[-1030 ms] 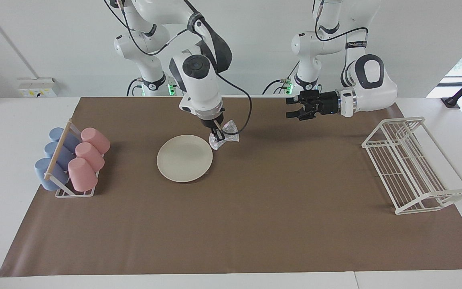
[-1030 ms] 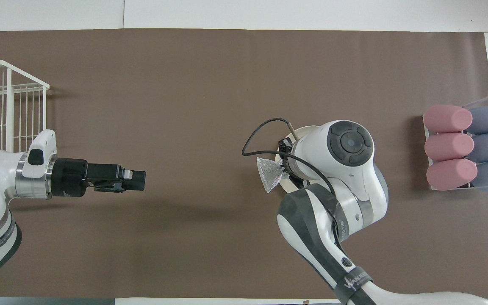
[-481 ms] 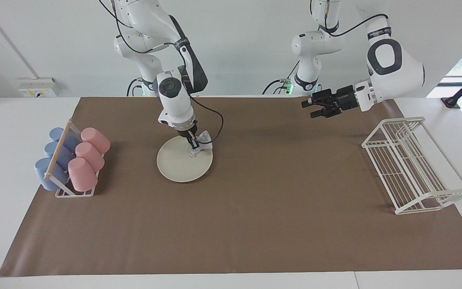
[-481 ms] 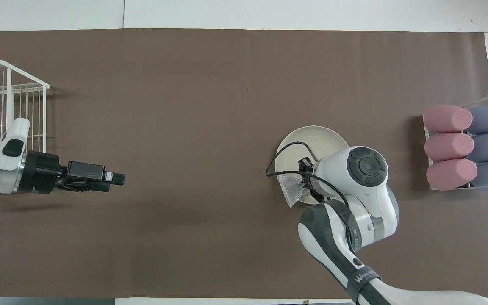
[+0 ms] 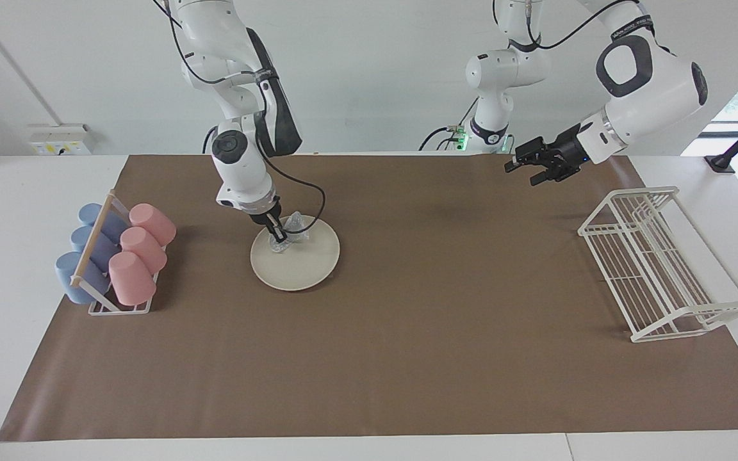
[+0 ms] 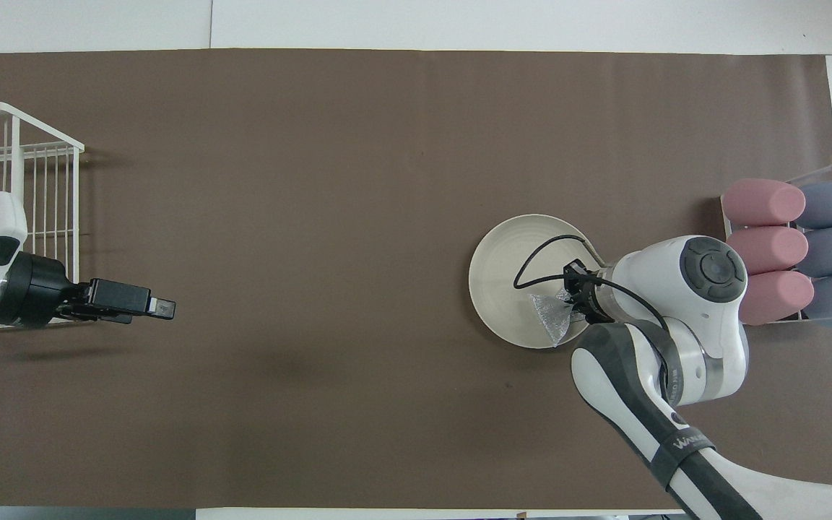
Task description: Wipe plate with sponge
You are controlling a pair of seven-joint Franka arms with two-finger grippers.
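two hands: right hand (image 5: 275,232) clamps the sponge (image 5: 291,232) down on the plate (image 5: 298,259), left of frame centre, for wiping; left hand (image 5: 534,163) waits upper right, grip unclear.

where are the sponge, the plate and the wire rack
sponge (image 5: 289,234), facing view, on the crinkled silvery wad.
plate (image 5: 308,266), facing view, on its bare cream surface.
wire rack (image 5: 654,269), facing view, on its white slatted base.

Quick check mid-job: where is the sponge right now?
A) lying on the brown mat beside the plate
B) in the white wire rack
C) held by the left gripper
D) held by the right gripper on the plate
D: the right gripper holds the sponge down on the plate.
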